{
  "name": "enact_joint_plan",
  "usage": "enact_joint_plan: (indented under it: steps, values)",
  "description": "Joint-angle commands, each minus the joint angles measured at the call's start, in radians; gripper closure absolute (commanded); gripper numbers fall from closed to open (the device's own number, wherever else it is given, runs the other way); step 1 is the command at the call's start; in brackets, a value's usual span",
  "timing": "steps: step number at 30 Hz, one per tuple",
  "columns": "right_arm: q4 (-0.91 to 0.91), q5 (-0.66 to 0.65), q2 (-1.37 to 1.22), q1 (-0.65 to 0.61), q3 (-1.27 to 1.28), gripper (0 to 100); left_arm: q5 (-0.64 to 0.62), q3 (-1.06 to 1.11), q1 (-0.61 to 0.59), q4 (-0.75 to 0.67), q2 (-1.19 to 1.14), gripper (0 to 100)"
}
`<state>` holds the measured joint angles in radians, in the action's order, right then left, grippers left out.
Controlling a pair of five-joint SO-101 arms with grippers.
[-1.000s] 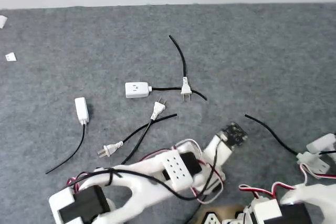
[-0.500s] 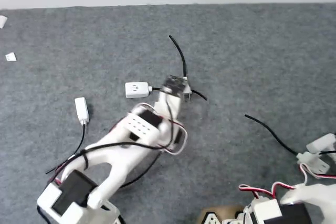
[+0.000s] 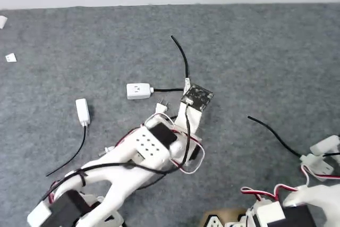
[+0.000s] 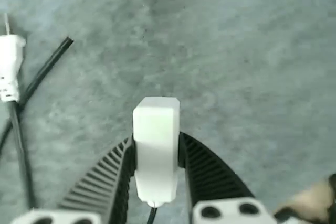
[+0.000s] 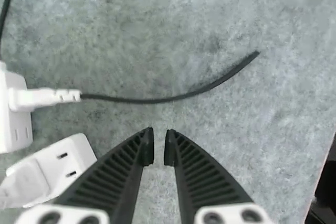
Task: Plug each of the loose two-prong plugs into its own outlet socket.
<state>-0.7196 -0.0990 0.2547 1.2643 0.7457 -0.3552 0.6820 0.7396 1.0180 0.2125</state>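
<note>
My left gripper (image 4: 155, 141) is shut on a white outlet block (image 4: 156, 145), which stands upright between the ribbed black fingers above the grey carpet. In the high view this arm reaches to mid-table, its wrist board (image 3: 196, 98) beside a white two-prong plug (image 3: 187, 84). A second plug (image 3: 159, 111) lies just in front of a white outlet socket (image 3: 139, 90). Another socket (image 3: 82, 110) lies farther left. My right gripper (image 5: 158, 134) is shut with nothing in it, beside a socket (image 5: 10, 119) that has a plug (image 5: 42, 97) in it.
A loose plug (image 4: 10, 66) and a cut black cord end (image 4: 52, 61) lie beside my left gripper. Another white socket (image 5: 50, 166) with a plug in it sits by my right gripper. Black cords (image 3: 271, 130) trail over the carpet, and small white scraps (image 3: 10, 57) lie far left.
The left arm swung from the front right to the table's middle, then shifted a little right and nearer. It now covers part of the plug by the crossing cords. The right arm kept still.
</note>
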Motion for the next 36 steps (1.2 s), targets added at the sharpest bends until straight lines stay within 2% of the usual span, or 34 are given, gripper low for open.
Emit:
enact_joint_plan:
  steps: [1, 5, 7, 13, 15, 20, 24, 30, 36]
  values:
    - [-0.008, -0.028, 0.015, -0.012, -0.008, 95.4, -0.124, -0.007, -0.008, -0.018, -0.008, 99]
    - [-0.01, -0.038, 0.015, -0.013, -0.008, 95.4, -0.124, -0.035, -0.015, -0.055, -0.161, 98]
    - [-0.01, -0.041, 0.012, -0.025, -0.008, 95.4, -0.124, -0.071, -0.014, -0.055, -0.236, 95]
    - [-0.007, -0.044, 0.008, -0.041, 0.015, 95.4, -0.118, -0.151, -0.017, 0.029, -0.321, 62]
    - [-0.004, -0.044, 0.005, -0.05, 0.015, 95.4, -0.117, -0.151, -0.037, 0.032, -0.305, 59]
    - [0.001, -0.086, 0.005, -0.068, 0.043, 95.4, -0.048, -0.15, -0.172, 0.032, -0.184, 64]
    - [0.001, -0.091, 0.005, -0.077, 0.061, 95.4, 0.038, -0.085, -0.206, 0.026, -0.04, 72]
    - [0.001, -0.091, 0.008, -0.079, 0.063, 95.4, 0.224, 0.065, -0.107, -0.049, 0.121, 100]
    - [-0.001, -0.091, 0.005, -0.079, 0.063, 95.4, 0.253, 0.114, -0.011, -0.087, 0.127, 99]
